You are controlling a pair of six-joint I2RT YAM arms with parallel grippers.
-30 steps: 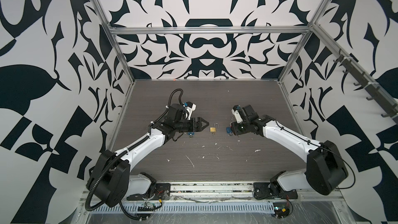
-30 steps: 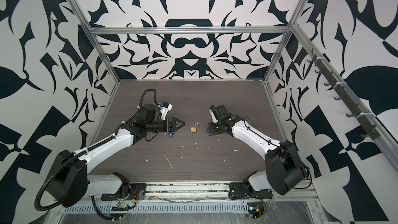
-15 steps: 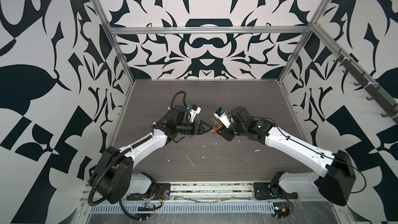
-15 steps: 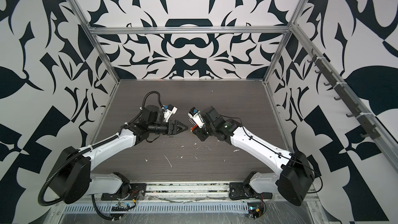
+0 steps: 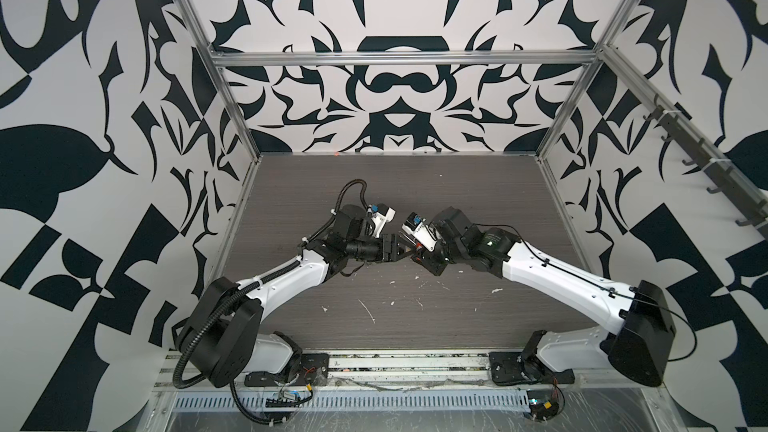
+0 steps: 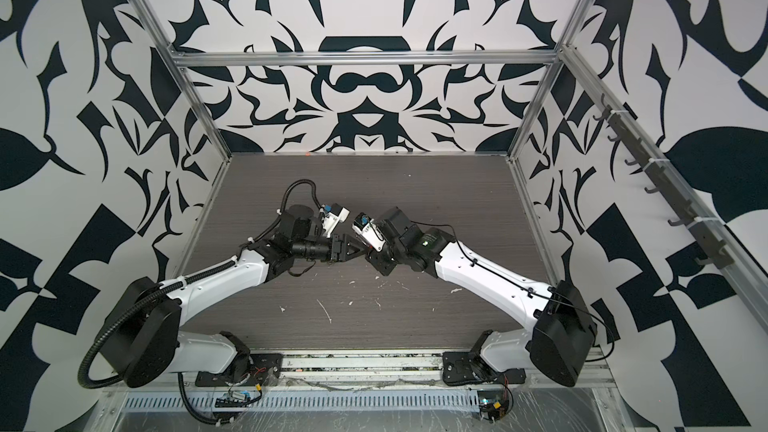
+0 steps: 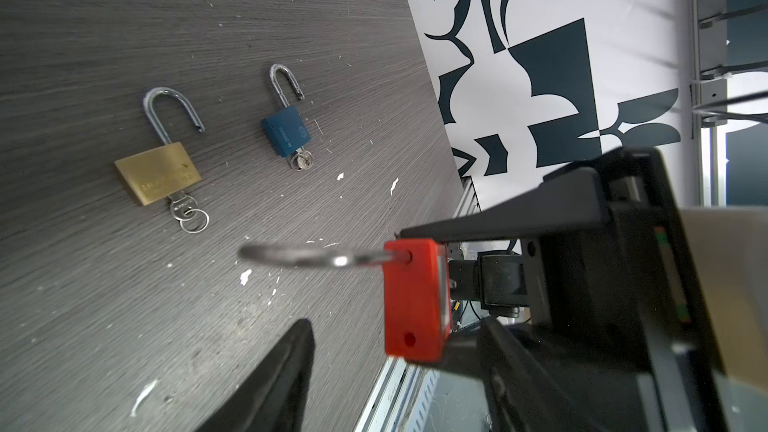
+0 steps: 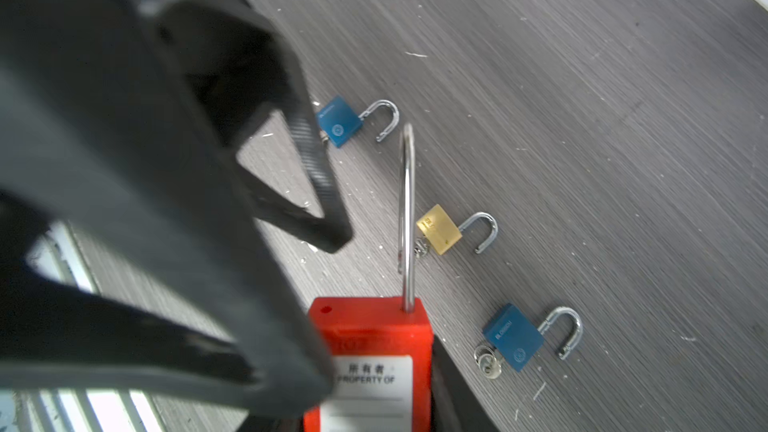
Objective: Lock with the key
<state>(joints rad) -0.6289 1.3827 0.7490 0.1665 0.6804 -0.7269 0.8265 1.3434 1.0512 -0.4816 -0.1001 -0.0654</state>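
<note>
- Right now the red padlock (image 8: 370, 338) is up off the table (image 5: 457, 201), clamped by its narrow sides in my right gripper (image 5: 419, 252), above the middle of the surface in both top views.
- Its steel shackle (image 7: 299, 258) is sprung. One leg sits in the body, the free leg ends clear of it, and the second hole in the red top face stands bare.
- A white label (image 8: 370, 384) on the body faces my right wrist camera and reads "PROPERTY OF".
- My left gripper (image 6: 360, 249) comes nose to nose with the right one. Its fingers (image 7: 282, 376) are parted and grasp nothing.
- In the right wrist view one left finger lies just beside the shackle. I cannot tell whether it touches.
- Below, flat on the table, a brass padlock (image 8: 438, 228) lies between a blue padlock (image 8: 338, 122) and a second blue padlock (image 8: 513, 336). They form a loose row, apart from one another, all three with shackles open.
- A key (image 7: 183, 207) with a small ring sticks out of the brass one's base, and another key stands in the base of the second blue one.
- Pale flecks (image 5: 368, 311) are scattered over the dark wood-grain surface nearer my bases.
</note>
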